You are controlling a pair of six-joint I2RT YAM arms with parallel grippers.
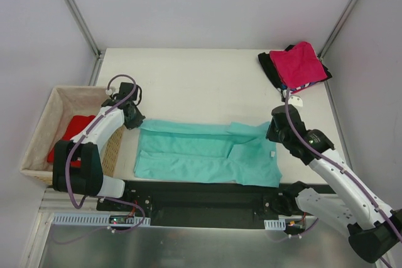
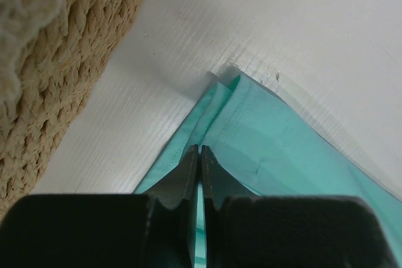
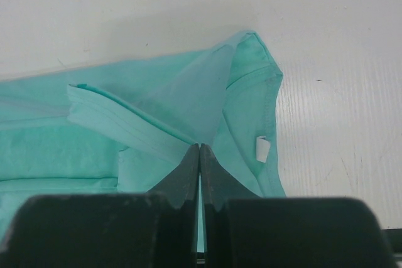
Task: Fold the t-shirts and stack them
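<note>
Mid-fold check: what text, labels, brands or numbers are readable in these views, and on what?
No text can be read in any view.
Neck tag of the teal t-shirt: no legible print.
Small white slip near the pink t-shirt: too small to read.

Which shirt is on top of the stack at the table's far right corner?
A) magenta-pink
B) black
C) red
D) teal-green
A: the magenta-pink shirt sits on top there, with the black shirt showing under it. The teal-green shirt lies spread at the near edge, and the red shirt is in the basket.
</note>
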